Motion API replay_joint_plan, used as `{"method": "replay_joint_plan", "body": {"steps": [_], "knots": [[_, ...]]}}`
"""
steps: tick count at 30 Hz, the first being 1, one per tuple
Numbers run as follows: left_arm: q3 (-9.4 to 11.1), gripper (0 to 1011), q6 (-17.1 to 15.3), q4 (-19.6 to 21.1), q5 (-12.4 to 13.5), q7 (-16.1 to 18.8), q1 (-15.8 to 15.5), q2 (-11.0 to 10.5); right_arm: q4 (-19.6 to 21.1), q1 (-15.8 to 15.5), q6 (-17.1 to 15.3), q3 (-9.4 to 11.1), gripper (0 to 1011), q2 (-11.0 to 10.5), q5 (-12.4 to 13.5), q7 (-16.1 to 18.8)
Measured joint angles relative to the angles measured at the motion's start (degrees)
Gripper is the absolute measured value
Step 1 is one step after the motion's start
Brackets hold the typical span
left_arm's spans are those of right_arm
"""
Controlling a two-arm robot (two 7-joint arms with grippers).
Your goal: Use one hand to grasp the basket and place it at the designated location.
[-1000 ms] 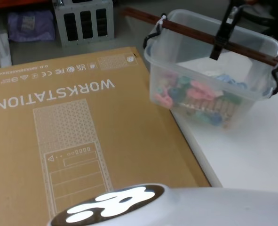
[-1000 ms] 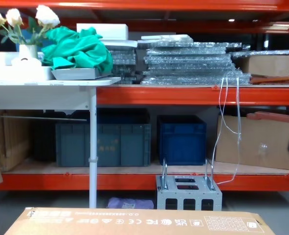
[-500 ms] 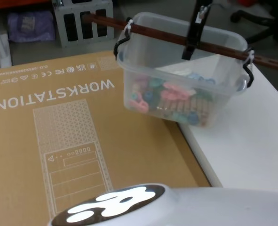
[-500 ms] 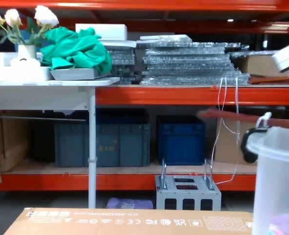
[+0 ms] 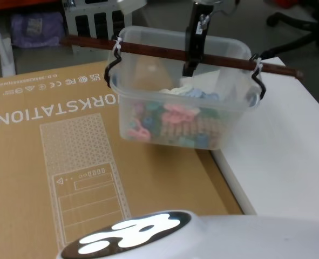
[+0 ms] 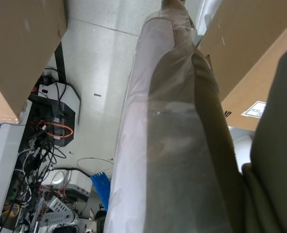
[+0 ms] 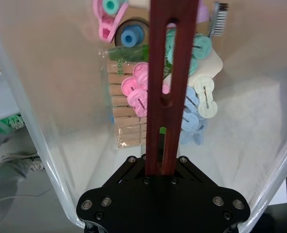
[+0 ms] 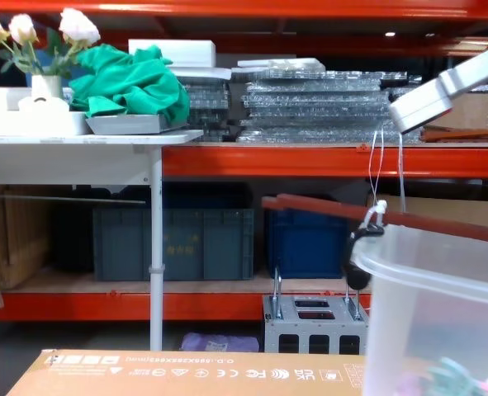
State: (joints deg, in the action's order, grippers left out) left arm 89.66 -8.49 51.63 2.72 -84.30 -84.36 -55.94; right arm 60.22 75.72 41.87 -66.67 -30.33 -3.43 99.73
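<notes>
The right pincer (image 5: 191,60) comes down from 12 o'clock in the head view and is clenched on the reddish-brown handle (image 5: 148,51), a little toward 3 o'clock of the bar's middle. The right wrist view shows the same grip: the black pincer (image 7: 161,167) is closed on the slotted handle (image 7: 172,73).

The bar runs from 9 o'clock to 3 o'clock across the top of the basket (image 5: 128,110). Black fittings (image 5: 109,73) tie it to the rim at each end. The translucent tub hangs from this bar, slightly tilted, above the line where the cardboard box (image 5: 51,162) meets the white counter (image 5: 289,156). The box lies toward 8 o'clock of the tub and the counter toward 4 o'clock.

Inside lie pink, teal and pale blue plastic clips (image 5: 175,116) and a bundle of wooden clothespins (image 7: 126,116).

In the chest view the basket (image 8: 442,280) sits at 4 o'clock, with its handle (image 8: 326,208) sloping toward 9 o'clock. The white arm (image 8: 442,87) enters at 2 o'clock.

On the floor beyond, at 11 o'clock of the tub, stands a grey metal box (image 5: 97,21). Blue crates (image 8: 305,235) sit on the orange shelving behind it.
</notes>
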Motion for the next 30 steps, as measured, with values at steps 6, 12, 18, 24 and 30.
{"method": "replay_joint_plan", "body": {"steps": [6, 12, 18, 24, 30], "knots": [[0.0, 0, 0.0, 0.01, -0.01, 0.0, 0.0, 0.01, -0.34, 0.64, 1.99, -1.16, 0, 2.29, 0.48, 0.11], [0.0, 0, 0.0, 0.03, -0.01, 0.0, 0.0, 0.0, 0.3, 0.99, 2.57, -1.97, 1, 2.87, 1.03, 0.11], [0.0, 0, 0.0, 0.02, -0.01, 0.0, 0.0, 0.0, 1.9, 1.06, 2.66, -2.63, 0, 2.96, 1.57, -0.23], [0.0, 0, 0.0, 0.03, -0.01, 0.0, 0.0, 0.01, 4.17, 1.06, 2.77, -3.51, 1, 3.35, 2.89, -0.04], [0.0, 0, 0.0, 0.04, -0.01, 0.0, 0.0, 0.01, 5.34, 1.1, 3.33, -4.21, 1, 3.87, 4.22, 0.0]]}}
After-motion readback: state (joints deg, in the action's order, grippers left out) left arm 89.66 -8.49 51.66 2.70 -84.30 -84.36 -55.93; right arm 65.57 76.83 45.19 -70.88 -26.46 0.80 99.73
